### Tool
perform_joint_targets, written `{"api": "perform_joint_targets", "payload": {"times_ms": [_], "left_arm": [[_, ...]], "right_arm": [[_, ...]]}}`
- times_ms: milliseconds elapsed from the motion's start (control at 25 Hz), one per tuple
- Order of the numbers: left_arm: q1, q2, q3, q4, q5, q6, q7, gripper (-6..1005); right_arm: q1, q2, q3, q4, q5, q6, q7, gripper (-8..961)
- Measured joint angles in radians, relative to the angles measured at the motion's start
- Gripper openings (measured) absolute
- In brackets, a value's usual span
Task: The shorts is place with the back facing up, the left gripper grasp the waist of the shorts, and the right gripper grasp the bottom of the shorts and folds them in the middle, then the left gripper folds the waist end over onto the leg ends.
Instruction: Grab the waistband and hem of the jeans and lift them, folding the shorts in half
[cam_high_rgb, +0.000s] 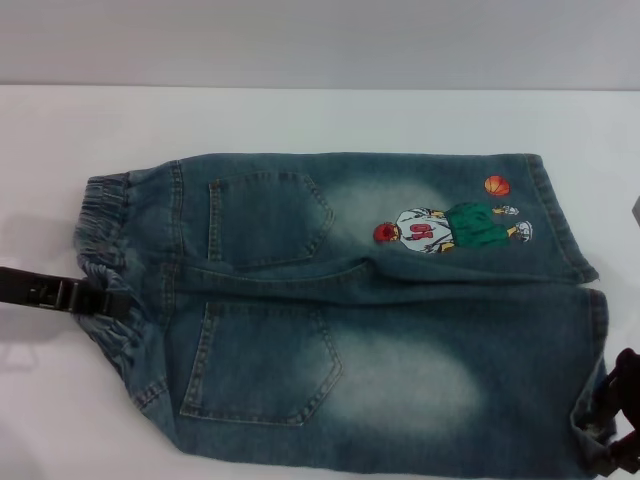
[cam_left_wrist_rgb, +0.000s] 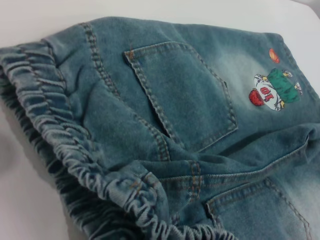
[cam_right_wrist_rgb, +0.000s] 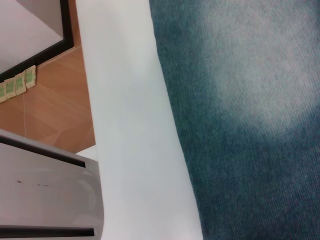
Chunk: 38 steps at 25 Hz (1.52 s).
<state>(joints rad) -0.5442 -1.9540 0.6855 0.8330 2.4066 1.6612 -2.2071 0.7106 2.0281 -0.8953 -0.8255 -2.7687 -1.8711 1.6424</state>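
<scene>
Head view: faded denim shorts (cam_high_rgb: 340, 310) lie flat, pockets up, on the white table (cam_high_rgb: 300, 115). Slim left gripper (cam_high_rgb: 105, 300) pinches their ruffled elastic waist (cam_high_rgb: 105, 250); blocky right gripper (cam_high_rgb: 612, 420) closes on a stitched leg hem (cam_high_rgb: 590, 380).

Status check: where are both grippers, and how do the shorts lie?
Left gripper at the waist. Right gripper at the near leg hem. Shorts flat, pockets up, unfolded.

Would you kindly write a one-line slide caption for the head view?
Denim shorts lie back-up on the white table; left gripper at the waist, right gripper at the leg ends.
</scene>
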Motion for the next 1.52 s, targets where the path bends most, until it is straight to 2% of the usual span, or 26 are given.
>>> {"api": "perform_joint_targets", "payload": {"times_ms": [280,720,920,1080,1440,1520], "left_arm": [[0.005,0.0,-0.002,0.0,-0.001,0.0,0.006,78],[0.011,-0.001,-0.006,-0.002,-0.003,0.002,0.012,80],[0.009,-0.002,-0.006,-0.002,-0.003,0.002,0.012,81],[0.001,-0.003,-0.014,0.004,-0.008,0.001,0.005,81],[-0.021,-0.009,-0.062,0.008,-0.047,0.002,0.011,83],[-0.025,-0.008,-0.069,0.01,-0.144,-0.003,0.025,83]], "right_arm": [[0.002,0.002,0.002,-0.018,0.002,0.001,-0.004,453],[-0.001,0.006,0.0,-0.018,0.002,-0.004,-0.005,31],[-0.007,0.007,0.009,-0.035,0.012,-0.01,-0.013,2],[-0.033,0.005,0.024,-0.088,0.082,-0.033,-0.026,1],[-0.066,-0.01,0.235,-0.161,0.221,-0.109,-0.125,2],[-0.078,-0.011,0.278,-0.178,0.263,-0.111,-0.143,2]]}}
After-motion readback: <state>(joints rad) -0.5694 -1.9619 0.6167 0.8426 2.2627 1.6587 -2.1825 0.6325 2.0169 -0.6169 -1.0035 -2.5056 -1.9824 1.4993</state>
